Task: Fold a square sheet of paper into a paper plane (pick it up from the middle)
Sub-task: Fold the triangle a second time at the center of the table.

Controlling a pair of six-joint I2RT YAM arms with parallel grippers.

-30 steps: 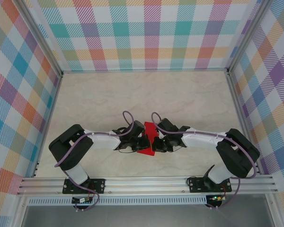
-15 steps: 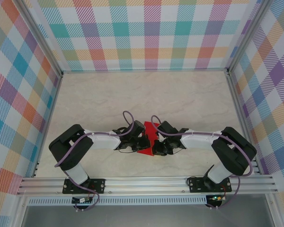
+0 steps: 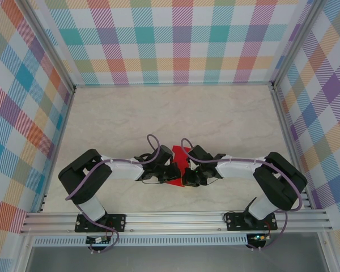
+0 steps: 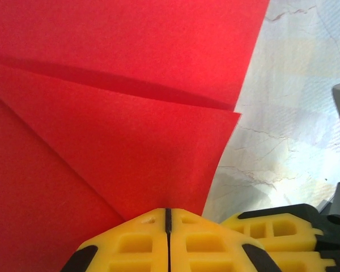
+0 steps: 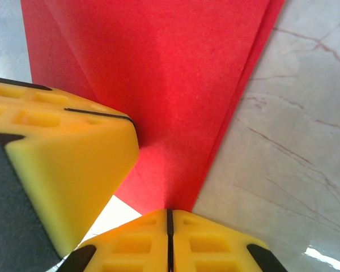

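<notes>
The square sheet of paper (image 3: 179,165) is bright red and folded into overlapping layers, held just above the table near the front centre. My left gripper (image 3: 171,170) is shut on its left side and my right gripper (image 3: 188,172) is shut on its right side, the two almost touching. In the left wrist view the shut yellow fingertips (image 4: 153,226) pinch the paper (image 4: 130,113), which shows two diagonal fold edges. In the right wrist view my right gripper (image 5: 169,214) pinches the paper's lower edge (image 5: 175,85), with the left gripper's yellow finger (image 5: 62,164) close on the left.
The table is pale marble (image 3: 175,113), walled by checked panels on three sides. An aluminium rail (image 3: 175,218) runs along the near edge where both arm bases are bolted. Bare tabletop lies beyond the grippers and to both sides.
The right arm has dipped slightly and moved a little toward the front, its gripper still close to the left one. The paper between them looks narrower and more bunched. The left arm has hardly moved.
</notes>
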